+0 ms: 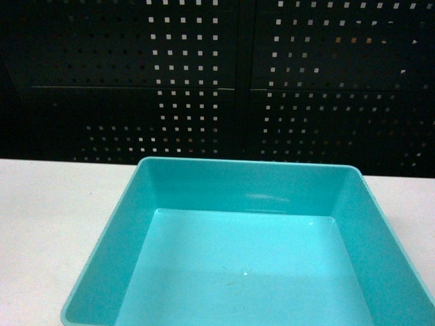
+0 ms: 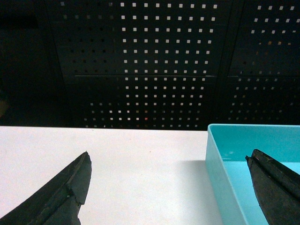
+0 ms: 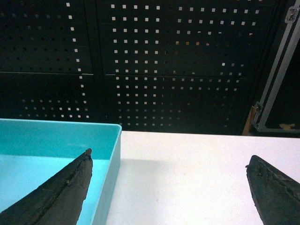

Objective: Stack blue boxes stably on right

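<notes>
Turquoise tub (image 1: 353, 204) sits empty on the white table (image 1: 54, 217).

Turquoise tub on white, against black pegboard

The tub (image 1: 245, 197) is a plain light turquoise all over, its floor paler and glossier than its walls, with no pattern or marking. The table (image 1: 54, 217) beneath is plain white. At the far side, the pegboard (image 1: 217, 75) is black, dotted with a regular grid of small square holes showing pale. The left gripper (image 2: 168, 187) and right gripper (image 3: 168, 187) fingers are matte black.
</notes>
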